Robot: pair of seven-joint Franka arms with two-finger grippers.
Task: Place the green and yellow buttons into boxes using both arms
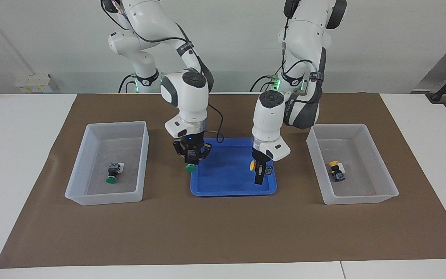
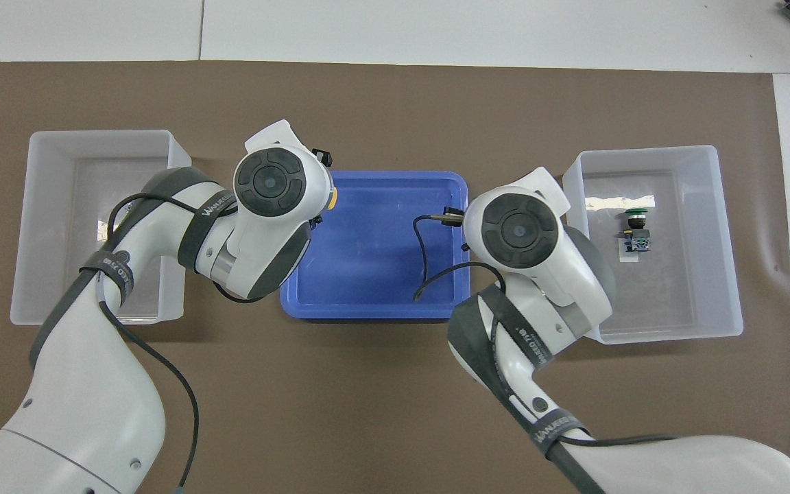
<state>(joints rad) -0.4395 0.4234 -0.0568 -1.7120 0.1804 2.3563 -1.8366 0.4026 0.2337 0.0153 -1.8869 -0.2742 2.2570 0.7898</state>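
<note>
Over the blue tray (image 1: 207, 190), your right gripper (image 1: 191, 161) is clamped on a green button (image 1: 190, 167), your left gripper (image 1: 259, 172) on a yellow button (image 1: 253, 166). Next, I judge: carry each to its box.

White table (image 1: 21, 155) (brown mat (image 1: 223, 232) on it); mat carries two boxes (image 1: 108, 162), blue tray (image 1: 232, 192)
</note>
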